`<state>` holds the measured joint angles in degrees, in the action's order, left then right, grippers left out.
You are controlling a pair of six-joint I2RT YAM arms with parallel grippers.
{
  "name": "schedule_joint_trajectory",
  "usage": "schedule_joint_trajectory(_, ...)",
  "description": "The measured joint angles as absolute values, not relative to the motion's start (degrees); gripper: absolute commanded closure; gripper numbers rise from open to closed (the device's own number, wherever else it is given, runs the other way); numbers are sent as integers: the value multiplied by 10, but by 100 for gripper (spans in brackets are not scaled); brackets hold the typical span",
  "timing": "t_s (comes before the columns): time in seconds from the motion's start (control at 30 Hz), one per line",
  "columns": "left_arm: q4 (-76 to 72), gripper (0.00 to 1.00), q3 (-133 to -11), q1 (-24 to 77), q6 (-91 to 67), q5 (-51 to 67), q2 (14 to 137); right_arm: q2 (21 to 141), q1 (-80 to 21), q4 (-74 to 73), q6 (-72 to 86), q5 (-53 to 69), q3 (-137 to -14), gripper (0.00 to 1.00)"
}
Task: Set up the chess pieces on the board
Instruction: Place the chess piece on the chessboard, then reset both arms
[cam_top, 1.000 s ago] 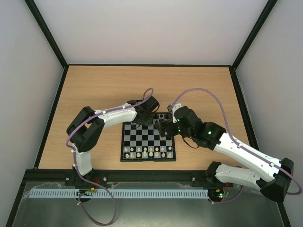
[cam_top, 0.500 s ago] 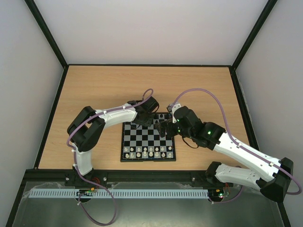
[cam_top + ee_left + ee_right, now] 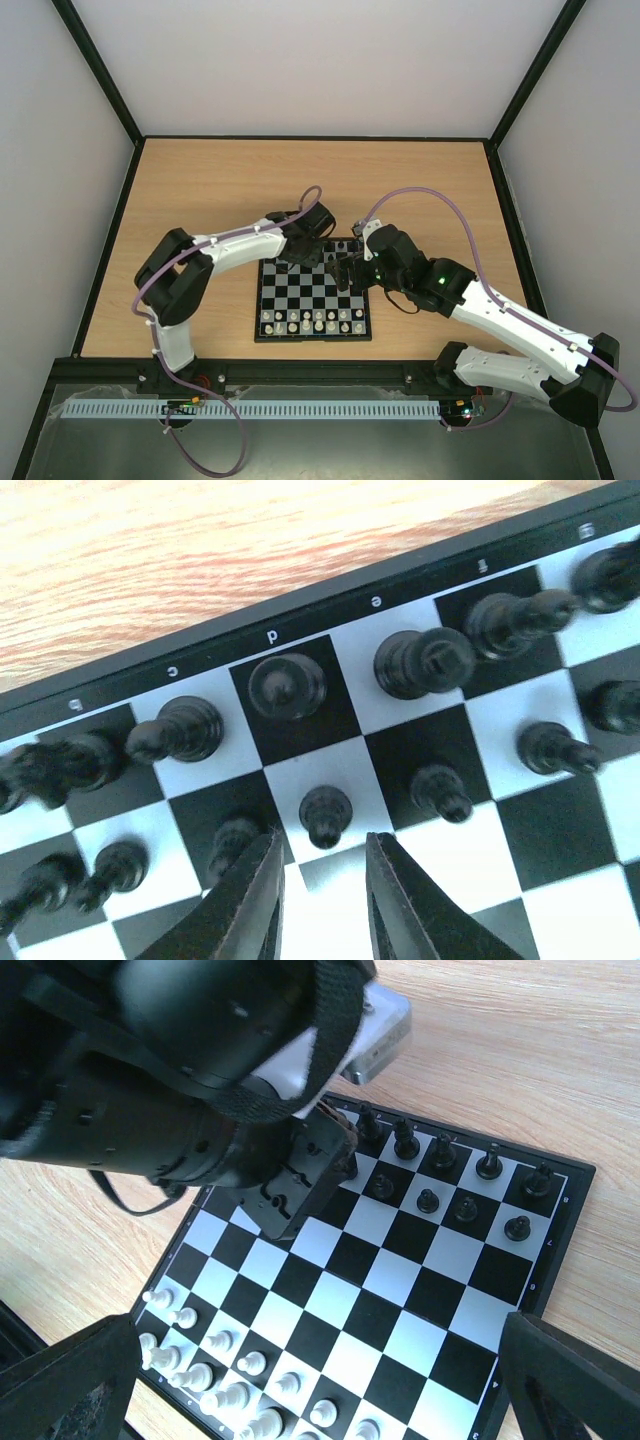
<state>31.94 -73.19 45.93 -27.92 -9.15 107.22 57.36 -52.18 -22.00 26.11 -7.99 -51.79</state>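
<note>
The board (image 3: 313, 290) lies in the middle of the table between both arms. Black chess pieces (image 3: 420, 663) stand in two rows along its far edge, also seen in the right wrist view (image 3: 428, 1200). My left gripper (image 3: 322, 858) hangs low over those rows, open and empty. A black pawn (image 3: 326, 815) stands on a white square just beyond its fingertips (image 3: 262, 865), apart from both. In the top view the left gripper (image 3: 308, 256) is at the far left part of the board. My right gripper (image 3: 320, 1340) is wide open and empty above the board's right half (image 3: 347, 270).
White pieces (image 3: 315, 320) stand in two rows on the board's near edge, also in the right wrist view (image 3: 225, 1395). The left arm's wrist (image 3: 200, 1090) fills the upper left of the right wrist view, close to the right gripper. Bare wooden table (image 3: 220, 185) surrounds the board.
The left arm's elbow has shifted slightly left and its gripper has edged a little along the far rows. The right arm has barely moved.
</note>
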Motion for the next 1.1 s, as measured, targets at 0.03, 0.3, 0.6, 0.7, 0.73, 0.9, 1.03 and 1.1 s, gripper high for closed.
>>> schedule_joint_trajectory(0.03,324,74,-732,461,-281,-94,1064,574,-522,-220,261,-80,-518,1)
schedule_joint_trajectory(0.3,366,65,-755,484,-295,-121,950,574,-522,-220,261,-81,-518,1)
schedule_joint_trajectory(0.6,370,40,-734,490,-312,-162,773,578,-522,-220,262,-104,-518,1)
schedule_joint_trajectory(0.7,355,13,-695,490,-320,-177,707,578,-522,-219,262,-117,-517,1)
schedule_joint_trajectory(0.73,352,3,-678,489,-326,-182,685,577,-522,-218,263,-124,-516,1)
schedule_joint_trajectory(0.9,338,1,-604,489,-335,-201,612,574,-522,-211,275,-169,-503,1)
schedule_joint_trajectory(1.03,337,1,-554,490,-350,-227,555,572,-522,-200,277,-206,-489,2)
schedule_joint_trajectory(1.1,338,1,-531,490,-360,-252,519,576,-522,-202,278,-237,-488,1)
